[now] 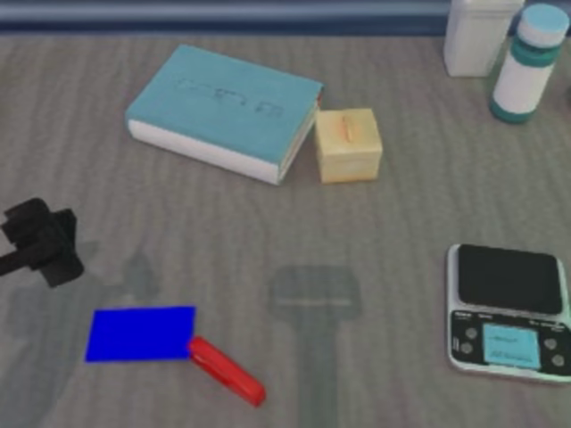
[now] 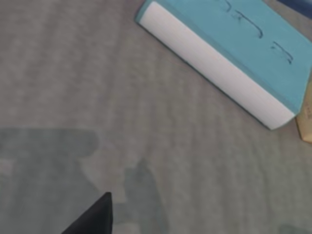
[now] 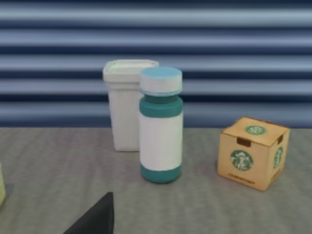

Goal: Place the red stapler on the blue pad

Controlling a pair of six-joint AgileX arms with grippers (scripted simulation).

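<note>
The red stapler [image 1: 227,370] lies slanted on the table near the front, one end touching the right corner of the blue pad [image 1: 140,334]. The pad lies flat at the front left with nothing on it. My left gripper [image 1: 40,241] hovers at the table's left edge, behind and left of the pad, open and holding nothing; one dark fingertip [image 2: 100,214] shows in the left wrist view. My right arm is out of the top view. A fingertip [image 3: 100,217] shows in the right wrist view, off to one side, open and empty. Neither wrist view shows stapler or pad.
A thick light-blue book [image 1: 223,109] lies at the back, with a pale yellow box [image 1: 348,145] beside it. A white container [image 1: 477,36] and a teal-and-white bottle [image 1: 528,64] stand at the back right. A kitchen scale [image 1: 508,310] sits at the right.
</note>
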